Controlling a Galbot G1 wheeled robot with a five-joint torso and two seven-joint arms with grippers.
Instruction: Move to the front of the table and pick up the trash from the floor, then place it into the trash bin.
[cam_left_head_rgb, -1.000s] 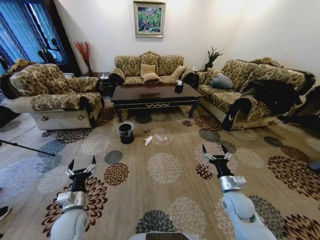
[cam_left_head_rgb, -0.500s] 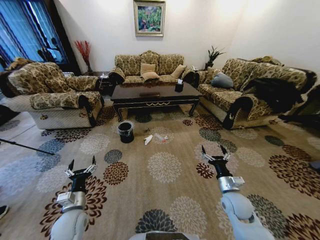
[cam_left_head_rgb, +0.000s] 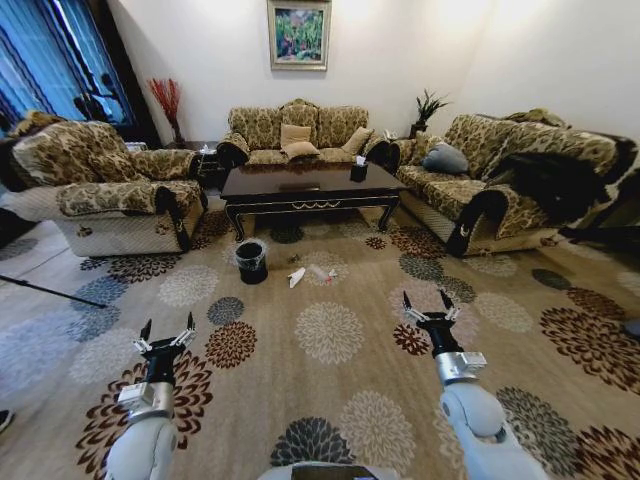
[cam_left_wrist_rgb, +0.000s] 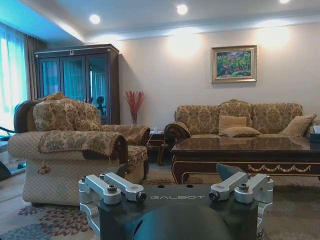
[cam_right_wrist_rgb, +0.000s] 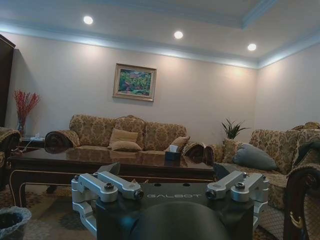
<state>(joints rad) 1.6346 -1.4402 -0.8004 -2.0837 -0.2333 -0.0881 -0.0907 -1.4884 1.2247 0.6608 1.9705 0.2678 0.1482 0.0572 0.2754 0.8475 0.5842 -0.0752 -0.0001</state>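
The word "GALBOT" is written in small pale letters on the dark body of the left gripper (cam_left_wrist_rgb: 176, 187), between its two silver finger mounts, as seen in the left wrist view. The same word "GALBOT" is written in the same spot on the right gripper (cam_right_wrist_rgb: 170, 186), as seen in the right wrist view. No other words, numbers or signs can be read anywhere in the room.
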